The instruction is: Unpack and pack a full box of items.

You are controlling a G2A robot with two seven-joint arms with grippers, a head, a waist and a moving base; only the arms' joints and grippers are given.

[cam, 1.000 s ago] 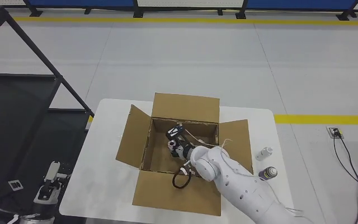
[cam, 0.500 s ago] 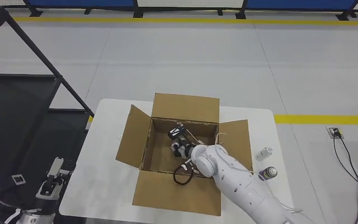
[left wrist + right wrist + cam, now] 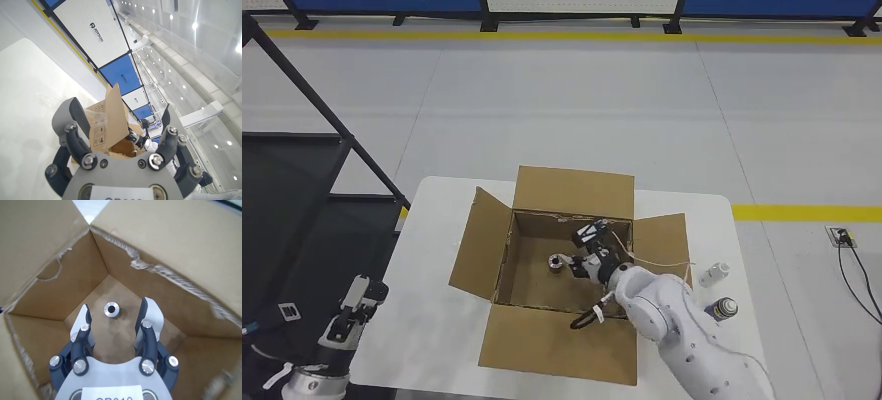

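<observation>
Inside box (image 3: 170, 247), right gripper (image 3: 115, 303) spread facing metal ring (image 3: 111, 310), walls well apart; left gripper (image 3: 121, 104) spread too.

I see my right arm (image 3: 682, 330) as glossy white; the left hand (image 3: 121, 105) and right hand (image 3: 115, 303) share silver plates, black linkages, bright screws, white labels.

Industrial test hall: painted floor (image 3: 572, 100) with yellow line (image 3: 807, 212), blue-white partition panels (image 3: 121, 79), high lit ceiling (image 3: 208, 47).
</observation>
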